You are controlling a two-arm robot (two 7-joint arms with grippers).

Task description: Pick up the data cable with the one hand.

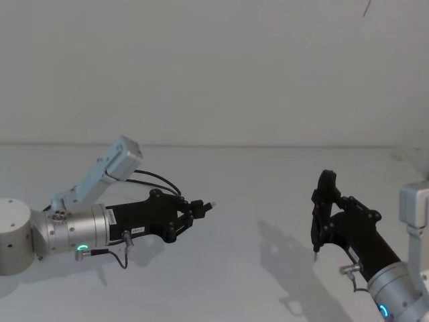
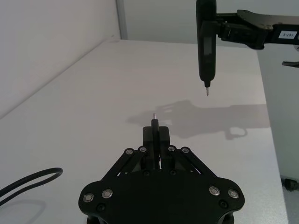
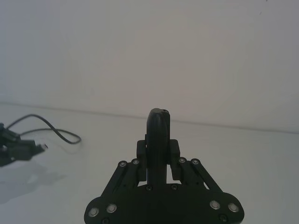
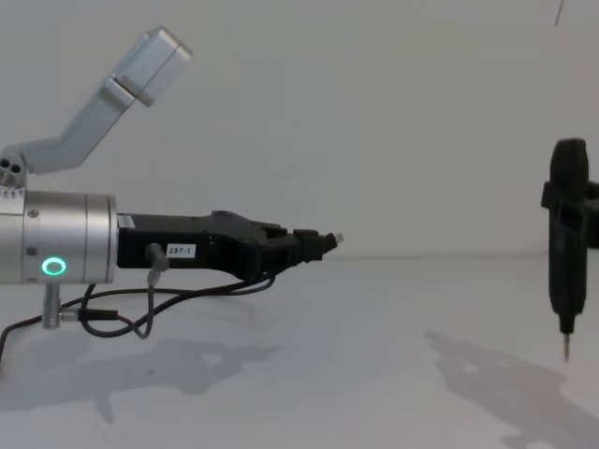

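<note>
The left gripper (image 2: 155, 134) had its two black fingers pressed in on the small black plug of the data cable (image 2: 154, 127). The plug's short silver tip stuck out past the fingertips, level and off the table. Behind the jaws the cable ran back along the arm in a loose curve, and in the left wrist view a loop of it hung out to one side above the surface. Further back came the gripper's black body with its white label, then the silver wrist with a green ring light (image 4: 54, 267). A short dark wire (image 4: 122, 323) sagged under the wrist, and a grey camera block (image 4: 154, 51) stood above it on an angled bracket.

The right gripper (image 1: 323, 218) hung well apart on the robot's right. Its fingers were closed either side of a slim black pen-shaped tool (image 2: 205, 42), which stood nearly upright with its metal point down and clear of the table. A blue ring (image 1: 383, 310) glowed on its silver wrist.

The table (image 1: 221, 282) was plain matte white and carried soft grey shadows under both arms. Behind it rose a bare white wall (image 1: 214, 67), with one thin dark line (image 1: 366, 8) near the top. In the left wrist view a pale upright post (image 2: 121, 18) stood at the table's far corner.
</note>
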